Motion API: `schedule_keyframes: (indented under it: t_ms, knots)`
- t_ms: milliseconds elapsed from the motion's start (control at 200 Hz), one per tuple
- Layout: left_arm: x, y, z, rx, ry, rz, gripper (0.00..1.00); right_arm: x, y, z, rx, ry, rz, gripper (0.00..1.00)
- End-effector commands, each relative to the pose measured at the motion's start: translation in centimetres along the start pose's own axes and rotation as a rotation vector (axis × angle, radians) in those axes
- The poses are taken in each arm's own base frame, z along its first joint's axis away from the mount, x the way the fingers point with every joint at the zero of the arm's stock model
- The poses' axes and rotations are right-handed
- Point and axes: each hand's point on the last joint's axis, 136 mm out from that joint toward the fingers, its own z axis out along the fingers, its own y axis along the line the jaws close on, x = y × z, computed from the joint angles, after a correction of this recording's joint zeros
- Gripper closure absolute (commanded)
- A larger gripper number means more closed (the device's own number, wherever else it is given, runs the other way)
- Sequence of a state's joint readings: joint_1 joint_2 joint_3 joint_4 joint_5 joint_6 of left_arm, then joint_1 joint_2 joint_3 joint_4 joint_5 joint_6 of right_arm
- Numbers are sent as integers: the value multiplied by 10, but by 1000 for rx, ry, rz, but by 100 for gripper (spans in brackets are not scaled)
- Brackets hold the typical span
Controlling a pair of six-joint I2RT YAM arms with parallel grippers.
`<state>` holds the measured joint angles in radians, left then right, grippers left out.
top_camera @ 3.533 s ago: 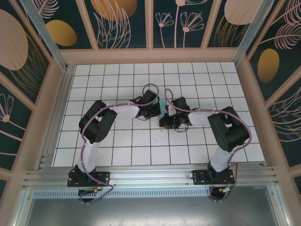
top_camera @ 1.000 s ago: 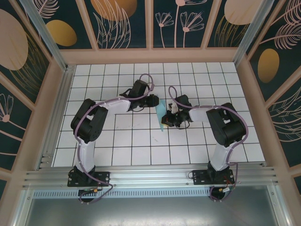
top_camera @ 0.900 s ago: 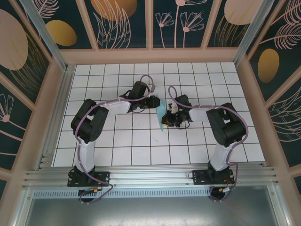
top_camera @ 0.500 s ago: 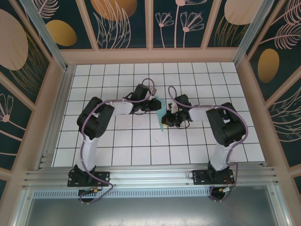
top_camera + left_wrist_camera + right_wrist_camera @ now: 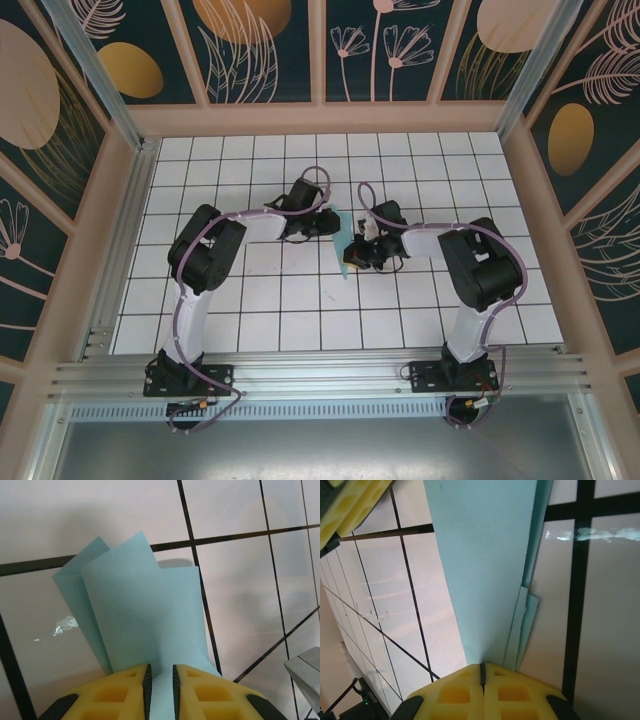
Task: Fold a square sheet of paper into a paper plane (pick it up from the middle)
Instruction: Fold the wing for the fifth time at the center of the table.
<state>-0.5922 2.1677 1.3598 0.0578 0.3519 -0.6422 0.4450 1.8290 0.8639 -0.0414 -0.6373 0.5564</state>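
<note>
The paper plane (image 5: pixel 346 245) is a slim, layered dart of light teal-blue paper at the table's middle, between the two grippers. My right gripper (image 5: pixel 358 254) is shut on its edge; in the right wrist view the yellow fingers (image 5: pixel 481 666) meet on the paper plane (image 5: pixel 485 565), whose loose layers show to the right. My left gripper (image 5: pixel 329 224) sits at the dart's far left side. In the left wrist view its jaws (image 5: pixel 160 672) stand a narrow gap apart over the paper plane (image 5: pixel 140 605), whose flaps fan out ahead. A left finger (image 5: pixel 350 502) shows in the right wrist view.
The white tiled table (image 5: pixel 250 300) with dark grid lines is walled by a wooden frame (image 5: pixel 320 118) with patterned panels. An aluminium rail (image 5: pixel 320 375) runs along the near edge at the arm bases.
The left gripper, drawn back to the left a second ago, has moved right to the paper. The right gripper has held the paper almost still.
</note>
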Motion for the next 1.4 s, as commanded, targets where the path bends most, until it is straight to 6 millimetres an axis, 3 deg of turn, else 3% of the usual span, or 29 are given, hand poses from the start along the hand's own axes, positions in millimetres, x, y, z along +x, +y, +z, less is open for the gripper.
schedule_keyframes:
  t_ms: [0,185,465,636,791,876,981,1146,1276,1396]
  knots:
    - [-11,30,7,-132,-39,-33,78,41,-67,11,227,109,130,100]
    - [-35,48,5,-242,-104,-67,78,44,-69,11,231,115,131,100]
    - [-66,72,17,-295,-109,-59,80,47,-70,11,232,117,133,100]
    - [-100,77,-5,-267,-171,-73,80,48,-70,11,230,118,134,100]
    - [-135,59,-39,-234,-257,-64,79,48,-69,11,230,119,132,100]
    - [-141,47,-53,-212,-277,-55,79,47,-68,11,228,121,131,100]
    - [-127,24,-65,-92,-267,-60,79,46,-65,12,220,119,128,100]
    - [-78,-15,-66,71,-201,-52,81,45,-63,13,215,121,125,100]
    - [-39,-33,-50,125,-131,-74,81,47,-62,13,213,126,122,100]
    - [-20,-39,-32,147,-78,-99,82,49,-61,13,210,129,118,100]
